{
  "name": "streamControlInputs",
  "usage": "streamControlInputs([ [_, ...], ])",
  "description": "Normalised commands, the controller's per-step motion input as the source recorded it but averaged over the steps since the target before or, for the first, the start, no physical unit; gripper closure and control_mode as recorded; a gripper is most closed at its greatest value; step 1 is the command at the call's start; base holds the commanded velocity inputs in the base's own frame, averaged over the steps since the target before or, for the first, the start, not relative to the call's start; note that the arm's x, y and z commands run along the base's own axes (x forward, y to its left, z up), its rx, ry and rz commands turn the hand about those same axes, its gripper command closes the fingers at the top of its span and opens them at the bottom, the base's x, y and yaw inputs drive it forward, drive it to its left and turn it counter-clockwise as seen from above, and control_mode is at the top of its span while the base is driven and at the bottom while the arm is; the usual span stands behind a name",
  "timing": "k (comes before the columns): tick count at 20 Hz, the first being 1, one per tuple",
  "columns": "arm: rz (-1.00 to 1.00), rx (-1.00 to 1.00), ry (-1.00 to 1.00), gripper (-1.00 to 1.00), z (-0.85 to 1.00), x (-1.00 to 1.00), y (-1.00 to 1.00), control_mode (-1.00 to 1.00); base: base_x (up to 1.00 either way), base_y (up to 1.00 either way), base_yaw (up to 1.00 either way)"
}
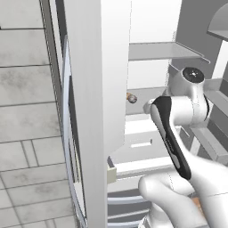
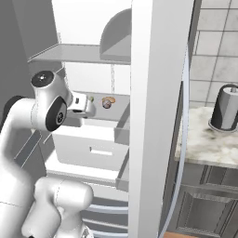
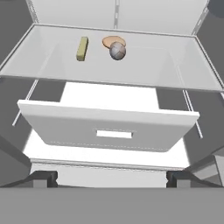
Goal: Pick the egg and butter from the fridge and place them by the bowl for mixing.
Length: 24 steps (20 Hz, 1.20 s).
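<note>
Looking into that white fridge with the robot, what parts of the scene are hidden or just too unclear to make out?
- Small brownish-grey oval egg: in the left base view, tiny beside the fridge's white wall.
- Flat orange thing behind the egg: partly covered by it in the hand view; too small to identify.
- Pale yellow stick: a speck in the right base view.
- Fingers: just the tips rise at the hand view's bottom edge.

Hidden and cut-off parts around the open fridge

In the left base view the white fridge (image 1: 102, 89) door edge and the arm cover most of the shelf, but the small egg (image 1: 131, 97) shows whole. In the right base view the egg (image 2: 106, 104) is small but clear against the orange thing (image 2: 109, 100) touching it, and the hand hides the butter (image 2: 91, 99) almost wholly. The hand view's frame crops the fridge's back wall above.
</note>
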Motion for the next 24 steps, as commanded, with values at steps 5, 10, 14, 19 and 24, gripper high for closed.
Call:
streamControlInputs([
  [5,0.03,0.05,-0.01,-1.0,0.0,0.11,-0.33,-1.0,0.0,0.0,0.0],
  [10,0.02,0.07,-0.02,-1.0,0.0,0.23,-0.21,-1.0,0.0,0.0,0.0],
  [14,0.0,0.0,0.0,-1.0,0.0,0.55,0.0,-1.0,0.0,0.0,0.0],
  [19,0.0,0.0,0.04,-1.0,0.0,0.76,0.0,-1.0,0.0,0.0,0.0],
  [24,0.0,0.0,0.0,-1.0,0.0,0.77,0.0,-1.0,0.0,0.0,0.0],
])
